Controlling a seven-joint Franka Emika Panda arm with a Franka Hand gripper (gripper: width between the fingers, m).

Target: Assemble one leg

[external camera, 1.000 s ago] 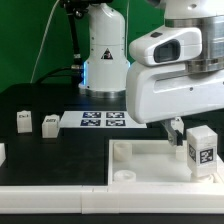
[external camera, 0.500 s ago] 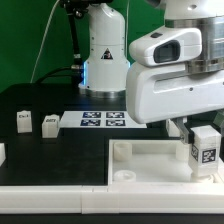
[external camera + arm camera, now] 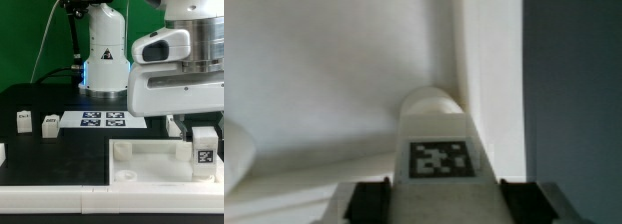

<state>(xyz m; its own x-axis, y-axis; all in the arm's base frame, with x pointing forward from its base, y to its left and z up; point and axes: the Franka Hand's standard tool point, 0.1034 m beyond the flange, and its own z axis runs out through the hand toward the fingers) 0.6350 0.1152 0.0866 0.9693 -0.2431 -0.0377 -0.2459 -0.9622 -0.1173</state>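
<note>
leg is at the exterior view's right, gripper clamped on it in the last second. it now sits low over that corner of the white tray-like top, so seating looks close. the tray's corner socket on the view's left is empty.

I see glossy white arm | black triangle sticker | thin dark cable at its 9 o'clock | boxy white wrist housing | dark fingers
</note>
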